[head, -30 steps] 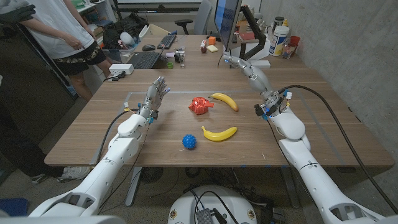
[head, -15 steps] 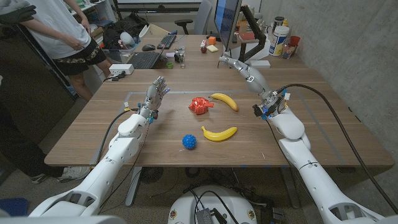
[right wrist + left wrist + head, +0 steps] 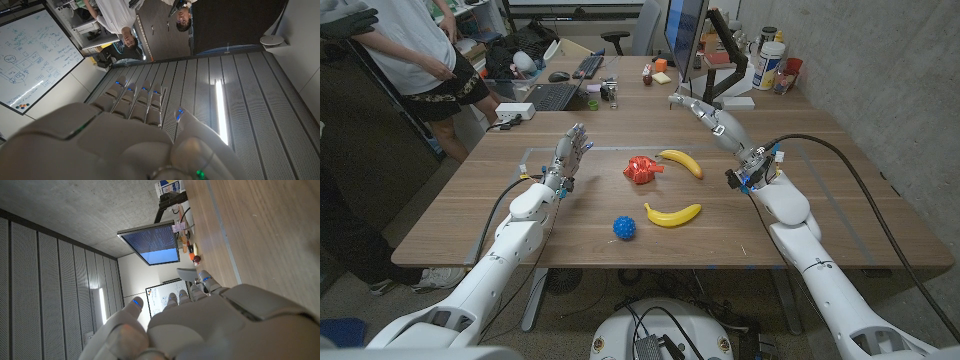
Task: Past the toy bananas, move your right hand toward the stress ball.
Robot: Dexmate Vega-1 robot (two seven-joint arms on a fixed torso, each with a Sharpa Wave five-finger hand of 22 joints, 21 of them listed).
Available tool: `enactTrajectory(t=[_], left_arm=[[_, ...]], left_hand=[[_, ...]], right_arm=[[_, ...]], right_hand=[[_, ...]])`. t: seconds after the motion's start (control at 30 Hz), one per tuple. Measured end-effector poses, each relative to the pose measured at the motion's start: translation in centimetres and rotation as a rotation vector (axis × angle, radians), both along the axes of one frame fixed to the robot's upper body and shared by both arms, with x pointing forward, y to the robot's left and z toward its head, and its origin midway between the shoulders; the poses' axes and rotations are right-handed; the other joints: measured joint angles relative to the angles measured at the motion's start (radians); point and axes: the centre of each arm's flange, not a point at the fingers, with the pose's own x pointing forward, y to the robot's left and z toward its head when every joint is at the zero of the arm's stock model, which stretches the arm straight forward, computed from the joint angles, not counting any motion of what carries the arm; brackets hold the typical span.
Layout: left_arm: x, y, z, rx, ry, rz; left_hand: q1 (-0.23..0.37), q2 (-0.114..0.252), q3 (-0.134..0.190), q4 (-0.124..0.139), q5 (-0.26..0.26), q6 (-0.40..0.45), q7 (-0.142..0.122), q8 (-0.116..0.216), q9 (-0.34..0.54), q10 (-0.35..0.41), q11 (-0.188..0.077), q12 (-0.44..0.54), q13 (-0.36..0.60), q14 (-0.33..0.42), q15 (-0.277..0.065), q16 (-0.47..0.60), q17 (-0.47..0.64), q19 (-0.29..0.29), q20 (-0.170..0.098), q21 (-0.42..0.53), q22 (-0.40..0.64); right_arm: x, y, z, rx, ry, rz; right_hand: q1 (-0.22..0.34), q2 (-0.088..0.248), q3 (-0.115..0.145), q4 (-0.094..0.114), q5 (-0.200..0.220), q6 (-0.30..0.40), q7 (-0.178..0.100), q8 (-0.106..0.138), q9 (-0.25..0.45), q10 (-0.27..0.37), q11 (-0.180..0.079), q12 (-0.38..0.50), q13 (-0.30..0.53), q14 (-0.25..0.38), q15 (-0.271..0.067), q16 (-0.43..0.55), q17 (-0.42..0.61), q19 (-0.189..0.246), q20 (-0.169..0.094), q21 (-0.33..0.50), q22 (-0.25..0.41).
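Observation:
The blue spiky stress ball (image 3: 624,228) lies near the table's front middle. One toy banana (image 3: 672,214) lies just right of it, and a second toy banana (image 3: 681,161) lies farther back. My right hand (image 3: 704,109) is raised above the table behind the far banana, fingers straight and apart, holding nothing; the right wrist view shows the palm side of that hand (image 3: 135,130). My left hand (image 3: 572,150) stands upright at the left with fingers spread, empty, and its palm side also shows in the left wrist view.
A red toy (image 3: 641,169) lies left of the far banana. A monitor (image 3: 684,35), keyboard (image 3: 552,96) and bottles (image 3: 770,62) stand on the desk behind. A person (image 3: 415,55) stands at the back left. Bare wooden table (image 3: 840,200) lies to the right.
My right hand has shifted a little to the left above the far side of the table. The left hand and the toys have not moved.

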Motion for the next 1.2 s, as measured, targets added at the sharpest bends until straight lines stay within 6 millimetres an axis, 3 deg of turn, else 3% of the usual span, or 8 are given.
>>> enactTrajectory(t=[1.2], left_arm=[[0.0,-0.3,0.0,0.001,-0.002,-0.001]], left_hand=[[0.000,0.000,-0.003,0.003,0.000,0.000,0.000,0.000,0.000,0.000,0.000,0.000,0.000,0.000,0.000,0.000,0.000,0.000,0.000,-0.008,0.000]], right_arm=[[-1.1,0.7,-1.7,-0.121,-0.040,-0.033]], right_hand=[[0.005,0.005,0.005,-0.005,0.000,0.019,-0.006,-0.004,0.005,0.014,-0.004,-0.008,0.000,0.016,-0.002,-0.004,0.000,0.010,0.000,0.004,0.002]])
